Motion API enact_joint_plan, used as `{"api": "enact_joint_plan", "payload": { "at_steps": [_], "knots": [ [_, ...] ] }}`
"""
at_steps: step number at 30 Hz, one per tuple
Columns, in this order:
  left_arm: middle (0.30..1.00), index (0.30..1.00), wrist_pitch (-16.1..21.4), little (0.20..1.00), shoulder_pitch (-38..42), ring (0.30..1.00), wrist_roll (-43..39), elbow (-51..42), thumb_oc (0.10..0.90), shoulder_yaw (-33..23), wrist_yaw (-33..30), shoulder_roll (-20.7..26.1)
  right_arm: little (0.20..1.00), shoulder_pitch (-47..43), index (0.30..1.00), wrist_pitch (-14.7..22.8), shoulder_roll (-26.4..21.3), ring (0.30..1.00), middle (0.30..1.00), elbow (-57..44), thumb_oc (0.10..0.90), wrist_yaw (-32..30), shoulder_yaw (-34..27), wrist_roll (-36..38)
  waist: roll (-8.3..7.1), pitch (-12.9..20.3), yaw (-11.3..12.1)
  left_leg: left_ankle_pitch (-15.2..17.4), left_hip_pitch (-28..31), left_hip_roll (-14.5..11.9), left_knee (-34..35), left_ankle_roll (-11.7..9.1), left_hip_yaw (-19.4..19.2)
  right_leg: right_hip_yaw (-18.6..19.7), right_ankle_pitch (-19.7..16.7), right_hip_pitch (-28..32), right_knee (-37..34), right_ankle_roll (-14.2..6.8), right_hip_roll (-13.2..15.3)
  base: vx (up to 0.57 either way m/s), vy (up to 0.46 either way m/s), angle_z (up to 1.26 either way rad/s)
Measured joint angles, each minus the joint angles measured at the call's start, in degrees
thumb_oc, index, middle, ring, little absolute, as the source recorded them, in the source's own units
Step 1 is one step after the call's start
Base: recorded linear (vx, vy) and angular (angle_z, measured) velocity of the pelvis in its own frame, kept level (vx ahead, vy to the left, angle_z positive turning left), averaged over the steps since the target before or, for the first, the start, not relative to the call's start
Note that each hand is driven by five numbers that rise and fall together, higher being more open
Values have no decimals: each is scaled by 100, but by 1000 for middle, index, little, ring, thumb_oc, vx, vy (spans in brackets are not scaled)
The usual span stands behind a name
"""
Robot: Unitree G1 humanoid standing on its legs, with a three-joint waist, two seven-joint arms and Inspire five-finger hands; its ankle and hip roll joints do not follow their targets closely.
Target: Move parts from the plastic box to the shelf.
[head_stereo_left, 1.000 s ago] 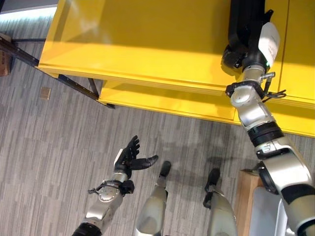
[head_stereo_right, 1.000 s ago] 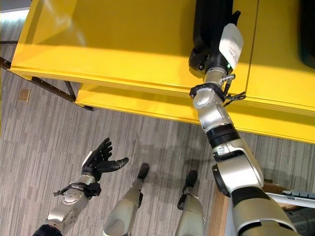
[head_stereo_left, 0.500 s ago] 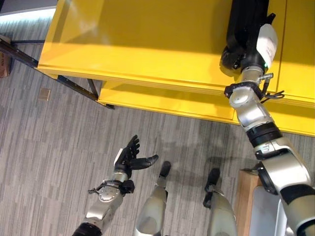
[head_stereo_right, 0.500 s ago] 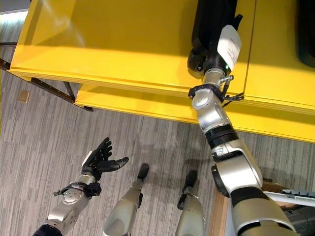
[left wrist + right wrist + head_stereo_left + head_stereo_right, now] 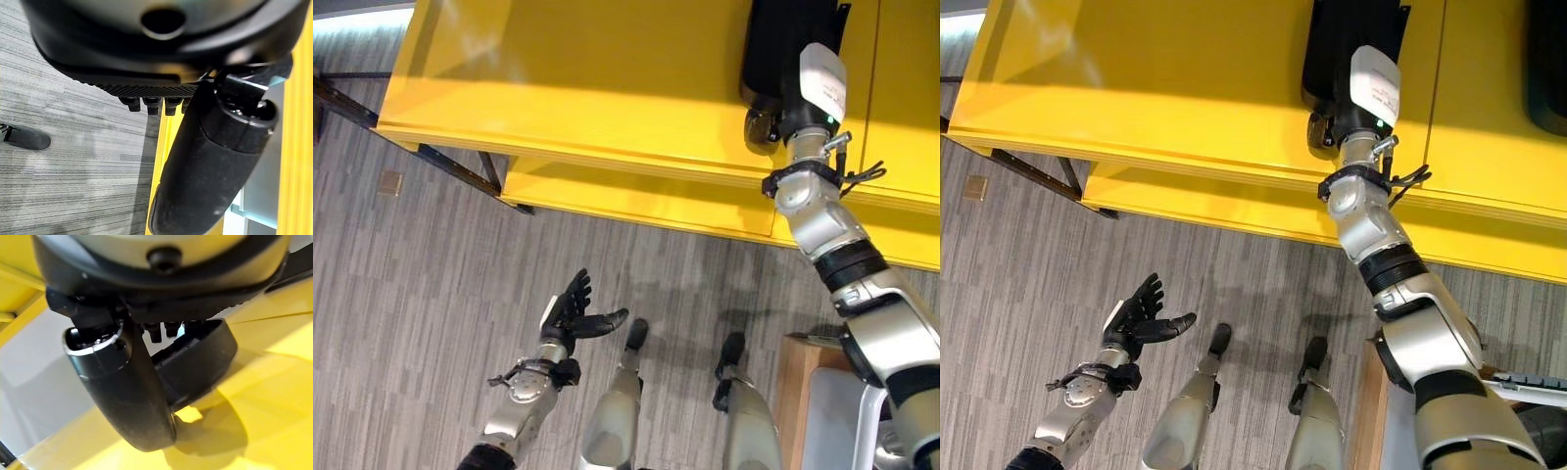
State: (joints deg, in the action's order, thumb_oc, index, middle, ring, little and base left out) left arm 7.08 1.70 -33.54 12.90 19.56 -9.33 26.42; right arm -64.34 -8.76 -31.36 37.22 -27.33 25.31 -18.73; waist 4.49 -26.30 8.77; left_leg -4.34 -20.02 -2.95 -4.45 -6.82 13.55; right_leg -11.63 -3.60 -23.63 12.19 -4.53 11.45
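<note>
Right hand on black part, upper right of frame.
Right hand releases black part resting on yellow shelf; left hand open, empty, lower left.

I can read no text, label, number or sign anywhere from here. The yellow shelf has plain, unmarked surfaces. On that shelf, the black part carries no legible marking. The white cover on my right hand, over the shelf's front edge, shows nothing I can make out.
</note>
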Motion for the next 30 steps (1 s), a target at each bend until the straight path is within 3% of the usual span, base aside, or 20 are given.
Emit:
{"api": "enact_joint_plan", "payload": {
  "at_steps": [9,22,30],
  "knots": [
    [1000,1000,12,1000,1,1000,4,6,900,-139,1,-2,1000,-2,1000,31,-482,1000,1000,-1059,900,80,-16,-699,-84,-50,-77,2,2,-4,-5,2,-14,5,-4,1,-5,4,-4,0,0,0],
    [1000,1000,23,1000,1,1000,17,6,900,-213,-24,-27,1000,92,1000,16,-609,1000,1000,-2220,900,57,-416,-1273,-104,-61,-151,6,13,-7,-12,9,-55,26,-32,4,-25,10,-9,0,0,0],
    [1000,1000,19,1000,-13,1000,44,3,900,-382,-29,-52,1000,1149,1000,198,-623,1000,1000,-3426,900,128,-698,-1331,-237,-126,-248,13,66,-36,-22,16,-109,90,-64,35,-41,27,-49,4,4,-3]
  ]
}}
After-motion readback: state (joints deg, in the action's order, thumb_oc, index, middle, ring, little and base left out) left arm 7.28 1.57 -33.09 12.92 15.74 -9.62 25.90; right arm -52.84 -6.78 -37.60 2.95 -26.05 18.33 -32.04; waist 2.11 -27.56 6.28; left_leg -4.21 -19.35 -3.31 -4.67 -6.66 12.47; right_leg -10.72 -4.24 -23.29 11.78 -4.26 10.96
